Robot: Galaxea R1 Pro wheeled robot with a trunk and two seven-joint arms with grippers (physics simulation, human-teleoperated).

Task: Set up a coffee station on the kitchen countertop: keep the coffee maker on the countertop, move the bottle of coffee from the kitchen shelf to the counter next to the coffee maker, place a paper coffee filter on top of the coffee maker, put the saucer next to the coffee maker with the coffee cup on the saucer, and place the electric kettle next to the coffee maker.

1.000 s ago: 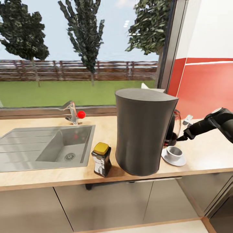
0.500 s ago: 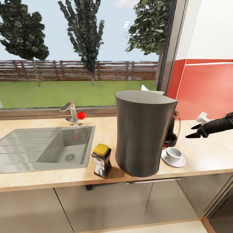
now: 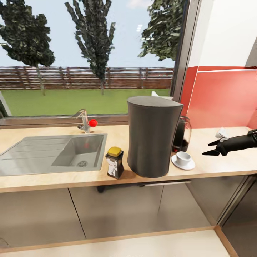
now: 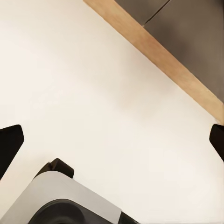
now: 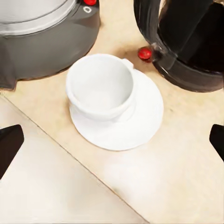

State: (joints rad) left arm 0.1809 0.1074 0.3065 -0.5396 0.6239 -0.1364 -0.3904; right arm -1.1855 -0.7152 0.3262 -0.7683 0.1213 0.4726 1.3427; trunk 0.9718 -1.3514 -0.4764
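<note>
Coffee maker shows curved back only; front hidden. Electric kettle half hidden behind coffee maker. Paper coffee filter on coffee maker, only a white tip visible. Right arm cut by frame edge

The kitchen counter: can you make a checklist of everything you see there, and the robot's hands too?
Surface: pale wood countertop with a steel sink and tap.
Job's things: coffee maker upright on the counter; coffee bottle beside it, on the sink side; cup on the saucer; kettle behind them; a white corner peeks above the maker, probably the filter.
Clutter: a small white item near the wall, unclear.
Grippers: right gripper open, empty, above the counter; left gripper fingers wide apart over pale floor.
Cables: nothing seen.
Surroundings: window with trees, red wall panel.
</note>
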